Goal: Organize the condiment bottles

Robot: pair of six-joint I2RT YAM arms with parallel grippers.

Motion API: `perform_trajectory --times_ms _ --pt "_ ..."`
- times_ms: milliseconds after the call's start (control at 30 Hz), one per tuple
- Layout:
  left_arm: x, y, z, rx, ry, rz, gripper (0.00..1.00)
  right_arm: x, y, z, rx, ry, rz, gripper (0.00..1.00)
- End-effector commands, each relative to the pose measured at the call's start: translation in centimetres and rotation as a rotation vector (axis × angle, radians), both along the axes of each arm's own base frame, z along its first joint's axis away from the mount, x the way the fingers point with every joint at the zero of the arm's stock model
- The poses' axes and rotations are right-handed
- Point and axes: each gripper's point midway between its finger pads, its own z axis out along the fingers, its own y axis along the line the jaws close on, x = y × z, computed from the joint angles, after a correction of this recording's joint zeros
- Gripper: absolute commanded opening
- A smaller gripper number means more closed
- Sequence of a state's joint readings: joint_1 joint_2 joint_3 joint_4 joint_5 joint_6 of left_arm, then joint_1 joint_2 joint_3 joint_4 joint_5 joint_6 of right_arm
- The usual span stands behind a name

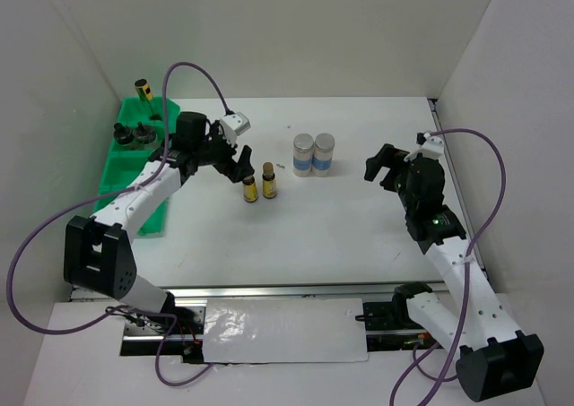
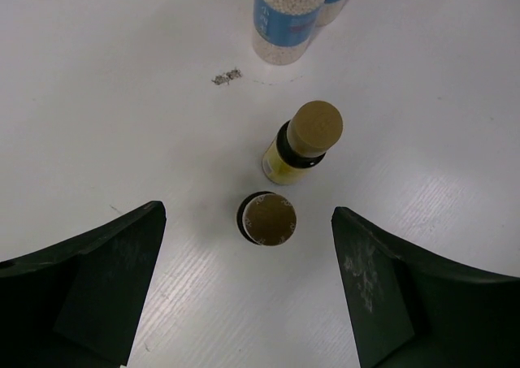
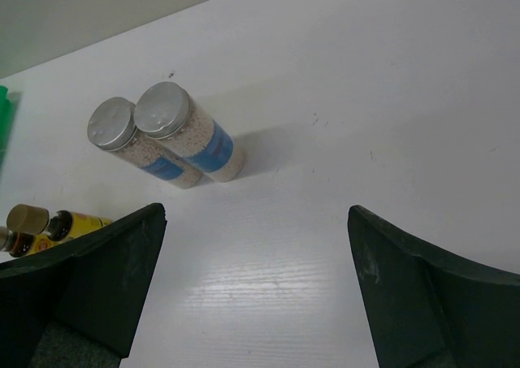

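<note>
Green tray (image 1: 134, 191) sat at roughly 9 o'clock on the table (image 1: 341, 236) with three bottles parked in it: an amber bottle (image 1: 143, 90) at the far end and a black-capped pair (image 1: 133, 136) closer in. The left arm covered part of the tray, so no idea what its near compartments held.

Moving right, the left gripper (image 1: 240, 168) hung spread wide and empty over two tan-capped bottles (image 1: 259, 186) standing just beside each other near mid-table. On the wrist cam the nearer bottle (image 2: 267, 218) sat right between the fingers, with the farther bottle (image 2: 302, 145) at its 1 o'clock.

My guess: this was the reach for the next pick. It needed a straight drop and a squeeze on the nearer one without knocking its neighbour. Its label was hidden, seen cap-on.

At 12 o'clock stood two silver-lidded jars (image 1: 314, 155), touching, and cut off at the top of the left wrist view. The right gripper (image 1: 381, 167) at 3 o'clock idled, released, nothing in it.
</note>
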State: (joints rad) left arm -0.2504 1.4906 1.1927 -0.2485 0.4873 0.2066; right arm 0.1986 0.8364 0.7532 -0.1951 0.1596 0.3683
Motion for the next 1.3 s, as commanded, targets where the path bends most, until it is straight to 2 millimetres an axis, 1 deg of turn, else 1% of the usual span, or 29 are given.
perform_trajectory --times_ms 0,67,100,133,200,267,367,433,467,500,533,567,667,733,767,800,833,867,900,933,967,1000,1033,1067,1100,1133,1200,1233,1267 --pt "0.7 -0.5 -1.4 0.024 -0.015 -0.020 0.96 -0.4 0.0 1.3 -0.006 -0.032 0.002 1.00" --pt "1.0 -0.3 -2.3 0.055 -0.016 -0.001 0.95 -0.5 -0.2 1.6 -0.007 -0.041 -0.006 1.00" --pt "1.1 -0.6 -3.0 0.068 -0.004 0.000 0.95 -0.5 -0.3 1.5 -0.015 -0.041 -0.004 1.00" --pt "1.1 -0.6 -3.4 0.070 0.005 -0.001 0.95 -0.7 -0.4 0.9 -0.022 -0.024 -0.013 1.00" --pt "1.0 -1.0 -4.5 0.078 0.031 -0.012 0.94 -0.8 -0.5 1.2 -0.019 -0.034 -0.013 1.00" --pt "1.3 -0.8 -5.4 0.096 0.046 0.004 0.90 -0.8 -0.6 1.2 -0.022 -0.034 -0.022 1.00" --pt "1.6 -1.3 -6.1 0.101 0.060 -0.006 0.84 -0.9 -0.8 1.0 -0.027 -0.026 -0.032 1.00" --pt "1.7 -1.3 -6.2 0.103 0.067 -0.006 0.74 -1.0 -1.0 1.3 -0.027 -0.035 -0.041 1.00" --pt "1.8 -1.3 -6.2 0.103 0.067 -0.006 0.67 -1.0 -1.0 0.8 -0.029 -0.026 -0.041 1.00" --pt "2.1 -1.2 -6.0 0.106 0.054 0.003 0.60 -1.0 -1.0 0.8 -0.029 -0.026 -0.041 1.00" --pt "1.8 -1.2 -6.4 0.104 0.068 0.007 0.48 -1.0 -1.0 0.8 -0.029 -0.026 -0.041 1.00" --pt "2.1 -1.1 -5.8 0.103 0.048 0.015 0.44 -1.0 -1.0 0.4 -0.022 -0.017 -0.043 1.00" --pt "2.1 -0.7 -4.7 0.106 0.011 0.035 0.33 -1.0 -1.0 0.4 -0.022 -0.017 -0.043 1.00" --pt "2.5 0.9 -3.8 0.084 0.019 0.125 0.31 -0.8 -1.0 -0.2 -0.027 0.004 -0.043 1.00" --pt "3.2 2.2 -3.2 0.087 0.010 0.194 0.30 -0.7 -0.9 0.0 -0.025 -0.005 -0.043 1.00" --pt "3.5 4.3 -3.1 0.069 0.045 0.282 0.30 -0.6 -0.9 -0.3 -0.027 0.004 -0.043 1.00" --pt "3.9 5.4 -2.4 0.058 0.046 0.327 0.30 -0.6 -0.9 -0.3 -0.027 0.004 -0.043 1.00" --pt "4.1 6.8 -1.2 0.052 0.032 0.382 0.30 -0.4 -0.9 -0.9 -0.030 0.017 -0.043 1.00" --pt "4.2 8.6 -0.3 0.043 0.030 0.436 0.30 -0.2 -0.8 -0.7 -0.027 0.005 -0.043 1.00" --pt "4.2 9.3 0.4 0.027 0.024 0.480 0.30 -0.1 -0.7 -0.9 -0.027 0.015 -0.034 1.00" --pt "4.5 10.3 2.0 0.019 -0.003 0.533 0.31 0.1 -0.6 -1.6 -0.029 0.027 -0.034 1.00" --pt "4.5 12.9 2.5 0.033 0.009 0.654 0.31 0.3 -0.4 -1.5 -0.025 0.023 -0.024 1.00" --pt "4.5 14.3 3.2 0.034 0.013 0.714 0.31 0.5 -0.3 -2.0 -0.020 0.039 -0.026 1.00" --pt "4.9 15.8 4.9 0.024 -0.007 0.768 0.31 0.8 -0.1 -2.1 -0.017 0.037 -0.017 1.00" --pt "4.9 18.2 4.8 0.029 0.010 0.837 0.31 1.0 0.2 -2.0 -0.011 0.030 -0.003 1.00" --pt "4.9 19.2 4.8 0.006 0.020 0.878 0.31 1.1 0.4 -2.3 -0.010 0.040 0.006 1.00" --pt "4.8 21.5 5.7 -0.017 0.007 0.958 0.31 1.4 0.7 -2.5 -0.007 0.044 0.019 1.00" --pt "4.5 23.1 5.9 -0.045 0.006 1.013 0.31 1.5 0.8 -3.0 -0.010 0.060 0.019 1.00" --pt "4.4 23.8 5.9 -0.053 0.009 1.035 0.31 1.7 0.8 -3.5 -0.013 0.075 0.019 1.00"
